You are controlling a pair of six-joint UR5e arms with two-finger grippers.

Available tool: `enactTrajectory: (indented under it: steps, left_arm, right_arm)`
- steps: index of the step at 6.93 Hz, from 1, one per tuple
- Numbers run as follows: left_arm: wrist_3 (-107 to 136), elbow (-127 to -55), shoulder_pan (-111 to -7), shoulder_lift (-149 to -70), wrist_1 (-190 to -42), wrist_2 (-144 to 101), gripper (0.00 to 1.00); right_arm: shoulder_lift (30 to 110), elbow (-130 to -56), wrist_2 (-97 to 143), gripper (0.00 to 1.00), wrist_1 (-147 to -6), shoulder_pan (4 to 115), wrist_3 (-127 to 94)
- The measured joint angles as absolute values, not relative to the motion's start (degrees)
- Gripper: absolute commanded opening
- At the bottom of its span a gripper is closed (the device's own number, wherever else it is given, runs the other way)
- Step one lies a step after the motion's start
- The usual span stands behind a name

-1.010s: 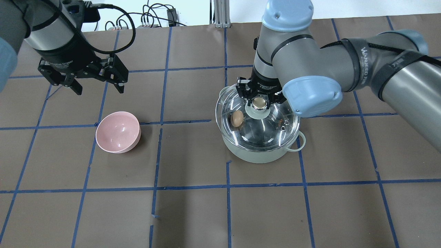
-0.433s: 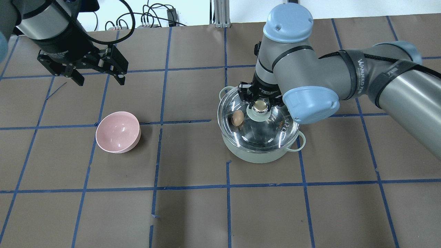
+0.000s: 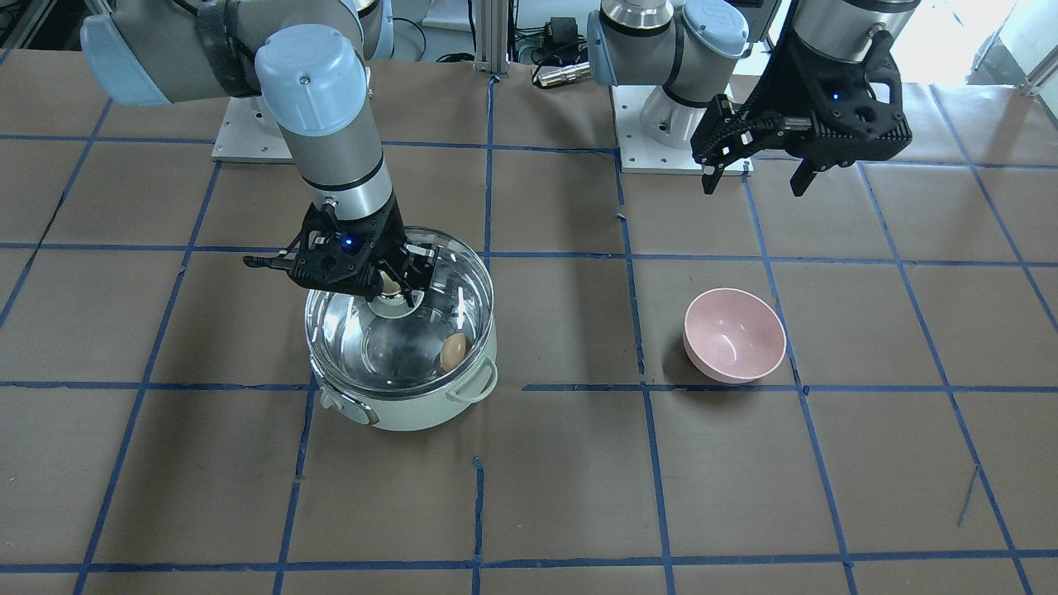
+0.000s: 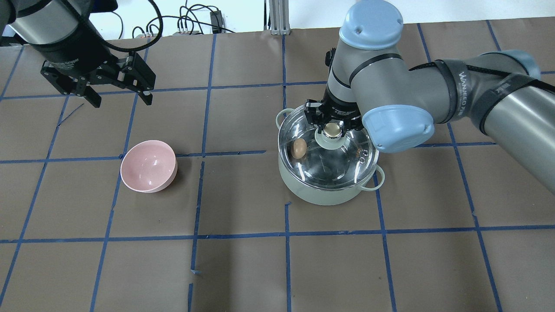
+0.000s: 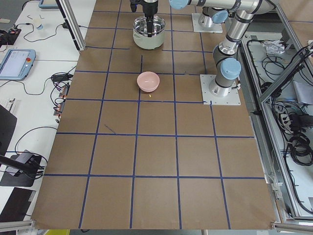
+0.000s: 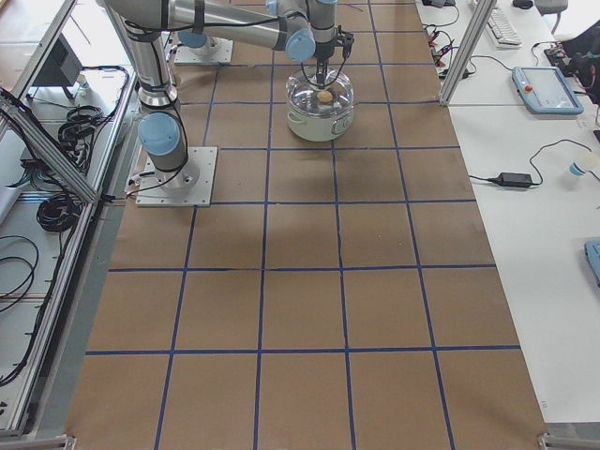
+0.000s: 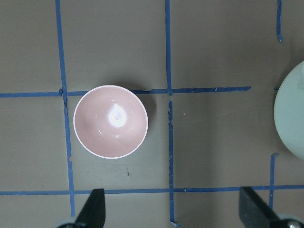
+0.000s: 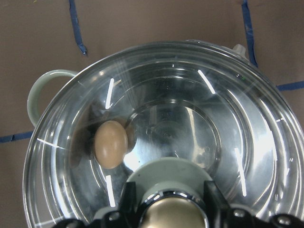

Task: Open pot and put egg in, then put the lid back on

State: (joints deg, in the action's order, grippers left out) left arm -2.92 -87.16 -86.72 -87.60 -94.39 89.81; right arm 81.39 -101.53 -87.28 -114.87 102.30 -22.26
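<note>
The right gripper (image 4: pixel 331 128) clamps its two fingers on the pale green, brass-topped centre knob of the large round clear glass lid (image 4: pixel 347 160), holding it over the mouth of the round mint-green pot (image 4: pixel 321 195). The steel rim lines up with the pot's rim all round, but whether it is fully seated cannot be told. Through the glass, the small brown oval egg (image 4: pixel 298 148) lies inside the pot against the wall nearest the pink round bowl (image 4: pixel 148 166). A broad stretch of brown, blue-taped table (image 4: pixel 243 268) separates bowl and pot. The left gripper (image 4: pixel 122 100) hangs above the table with its jaws spread wide and holding nothing, beyond the bowl and well apart from it. The pot stands well in from the table's edges.
</note>
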Motion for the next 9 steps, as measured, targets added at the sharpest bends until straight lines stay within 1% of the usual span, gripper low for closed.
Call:
enactTrajectory:
  steps: [4,5,6,7,8,9]
  left_arm:
    - [-2.6,-87.8,-86.8,-87.2,-94.6,88.6,1.0]
    - [-2.6,-87.9,-86.8,-87.1,-94.6,88.6,1.0]
    - [-2.6,-87.9,-86.7,-87.1,-94.6,88.6,1.0]
    - [-2.5,-87.9,-86.7,-87.1,-94.6,88.5,1.0]
    - [-2.5,-88.0,-86.7,-87.1,-94.6,88.5,1.0]
    - [-2.5,-88.1,-86.7,-87.1,-94.6,88.4,1.0]
  right_arm:
    - [81.5,-101.8,-87.3,0.33,-114.8,102.4,-22.5]
    - [81.5,-101.8,-87.3,0.38,-114.8,102.4,-22.6]
    - [81.5,-101.8,-87.3,0.51,-114.8,102.4,-22.5]
    - [81.5,-101.8,-87.3,0.68,-114.8,102.4,-22.4]
    - [81.5,-101.8,-87.3,0.88,-114.9,102.4,-22.3]
    - [81.5,-101.8,-87.2,0.94,-114.9,102.4,-22.3]
